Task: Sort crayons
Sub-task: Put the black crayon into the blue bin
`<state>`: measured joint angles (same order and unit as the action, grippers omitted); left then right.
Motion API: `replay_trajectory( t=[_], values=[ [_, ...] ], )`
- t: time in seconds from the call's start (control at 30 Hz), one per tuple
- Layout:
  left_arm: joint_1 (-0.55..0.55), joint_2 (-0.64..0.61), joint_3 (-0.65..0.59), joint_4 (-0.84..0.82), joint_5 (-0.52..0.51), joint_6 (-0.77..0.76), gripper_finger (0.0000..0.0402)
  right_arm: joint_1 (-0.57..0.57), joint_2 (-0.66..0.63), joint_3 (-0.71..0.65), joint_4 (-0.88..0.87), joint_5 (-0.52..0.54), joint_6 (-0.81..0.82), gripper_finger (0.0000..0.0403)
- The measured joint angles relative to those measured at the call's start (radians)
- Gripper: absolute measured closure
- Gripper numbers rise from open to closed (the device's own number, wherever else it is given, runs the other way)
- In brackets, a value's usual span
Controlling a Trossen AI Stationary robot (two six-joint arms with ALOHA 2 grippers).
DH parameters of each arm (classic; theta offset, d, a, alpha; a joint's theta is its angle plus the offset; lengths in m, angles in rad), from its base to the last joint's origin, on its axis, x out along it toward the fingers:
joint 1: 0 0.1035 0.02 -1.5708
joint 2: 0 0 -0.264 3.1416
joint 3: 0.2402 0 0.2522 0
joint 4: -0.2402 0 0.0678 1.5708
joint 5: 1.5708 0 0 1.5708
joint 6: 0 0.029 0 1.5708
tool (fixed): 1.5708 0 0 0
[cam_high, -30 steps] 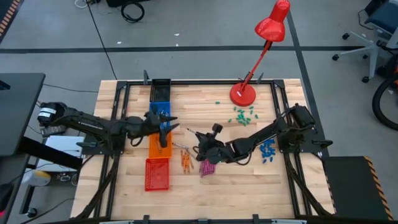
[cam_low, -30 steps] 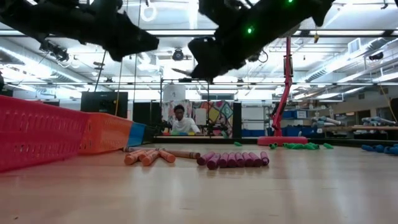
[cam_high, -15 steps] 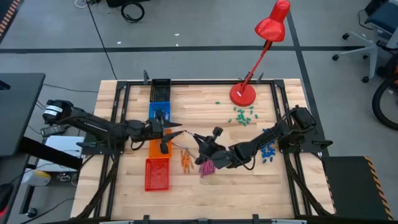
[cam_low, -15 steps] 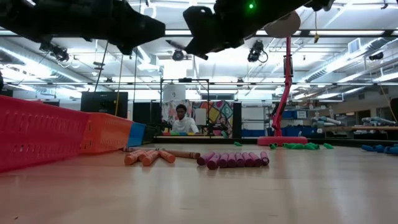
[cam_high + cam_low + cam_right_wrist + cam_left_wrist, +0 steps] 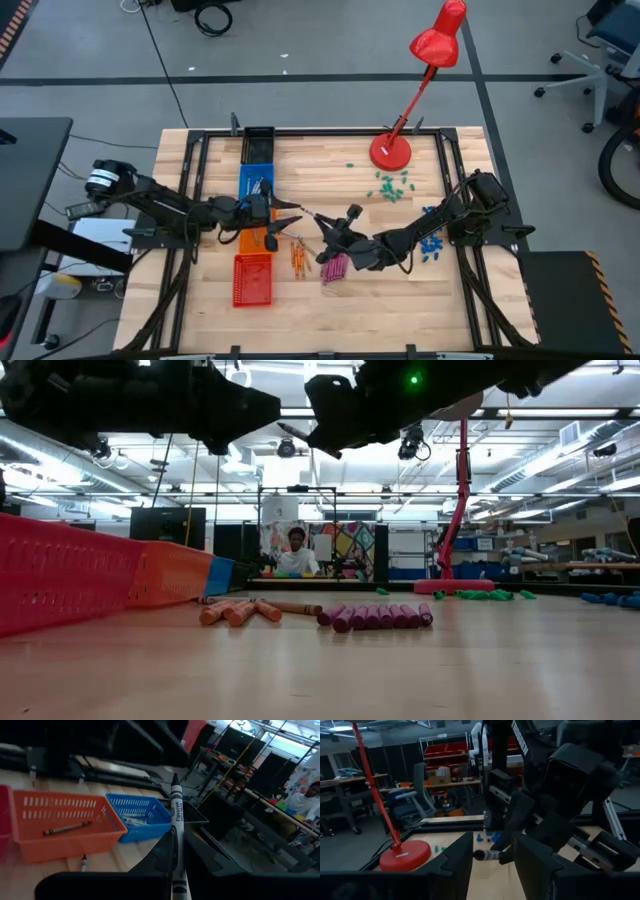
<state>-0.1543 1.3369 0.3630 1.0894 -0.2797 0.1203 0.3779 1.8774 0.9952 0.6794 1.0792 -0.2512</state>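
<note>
My right gripper [image 5: 330, 226] is shut on a grey crayon [image 5: 175, 812] above the table's middle, with the crayon's tip toward my left gripper. My left gripper [image 5: 287, 213] is open and empty, just left of that tip, which shows between its fingers in the left wrist view [image 5: 484, 855]. Several orange crayons [image 5: 299, 258] and a row of magenta crayons [image 5: 333, 268] lie flat on the table below the grippers. Both groups also show in the low view, the orange crayons [image 5: 235, 610] left of the magenta crayons [image 5: 380, 616]. Grey crayons [image 5: 134, 818] lie in the blue basket and one crayon [image 5: 64, 827] in the orange basket. My right gripper pinches the grey crayon's lower part [image 5: 174, 851] between its two fingers. The crayon lies along the fingers and its pointed end [image 5: 175, 779] sticks out ahead of them, toward the table's left. It is lifted clear of the table.
A blue basket [image 5: 257, 178], an orange basket [image 5: 247, 240] and a red basket [image 5: 252, 280] stand in a line at the left. A red desk lamp [image 5: 391, 151] stands at the far right, with green bits [image 5: 391, 186] near it and blue bits [image 5: 431, 243] at the right.
My left gripper has gone toward the table's right, closing on the crayon's tip, and stays open. My right gripper has risen a little with the grey crayon still in its hold. The crayons on the table have not moved.
</note>
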Motion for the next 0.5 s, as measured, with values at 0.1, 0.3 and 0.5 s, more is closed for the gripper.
replay_trajectory(
  t=[0.1,0.3,0.5],
  values=[
    [0.0,0.0,0.0,0.02,0.006,-0.008,0.0253,0.0,0.0,-0.039,0.099,-0.005,-0.041,0.0364],
    [0.0,0.0,0.0,0.065,0.097,-0.015,0.0253,0.02,0.0,-0.112,0.365,-0.034,-0.151,0.0364],
    [0.001,0.012,0.0,0.083,0.102,-0.028,0.0253,0.027,0.0,-0.18,0.572,-0.112,-0.177,0.0364]
  ],
)
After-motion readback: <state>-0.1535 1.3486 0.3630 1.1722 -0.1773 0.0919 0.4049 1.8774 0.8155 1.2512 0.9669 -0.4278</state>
